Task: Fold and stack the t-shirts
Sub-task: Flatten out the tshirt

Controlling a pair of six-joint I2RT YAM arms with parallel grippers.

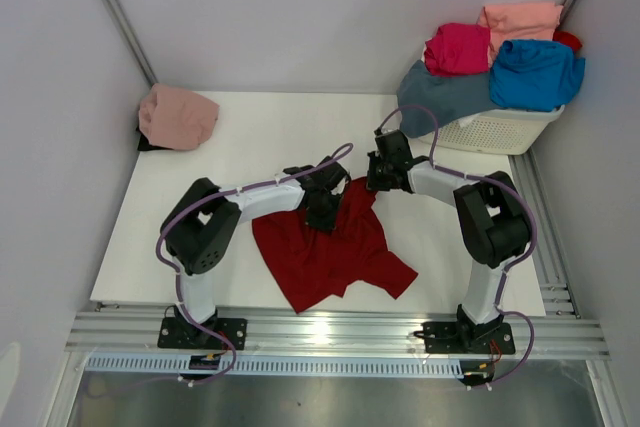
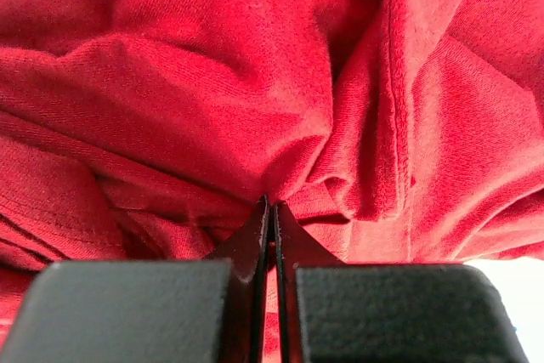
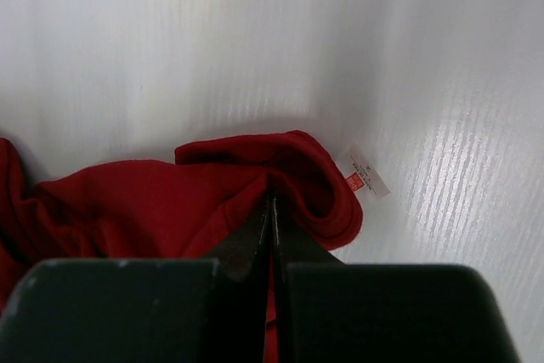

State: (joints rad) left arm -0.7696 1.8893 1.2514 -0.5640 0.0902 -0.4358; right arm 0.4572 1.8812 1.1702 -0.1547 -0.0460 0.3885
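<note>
Top external view: the dark red t-shirt (image 1: 330, 247) lies crumpled on the white table (image 1: 260, 137), toward the near edge, between the two arms.
Left arm: the left gripper (image 1: 322, 209) is down on the upper left part of the cloth.
Right arm: the right gripper (image 1: 375, 179) meets the garment's far tip, just right of the other gripper.
Left wrist view: the fingers (image 2: 255, 244) are pressed together, and creases of red cloth (image 2: 212, 82) run into their tips, so a fold is pinched there; the cloth fills nearly the whole view.
Right wrist view: the fingers (image 3: 255, 235) are closed on a rolled red edge (image 3: 170, 193), with a strip of red showing between them; a small white label (image 3: 365, 172) sticks out just right of the tips, on bare table.
Far left corner: a dusty pink t-shirt (image 1: 177, 115) sits bunched, well apart from both grippers.
Far right: a white lattice basket (image 1: 500, 130) holds a heap of a slate grey-blue t-shirt (image 1: 445, 95), magenta t-shirt (image 1: 458, 47), bright blue t-shirt (image 1: 535, 74) and salmon t-shirt (image 1: 522, 17); the grey-blue one hangs over the rim near the right arm.
</note>
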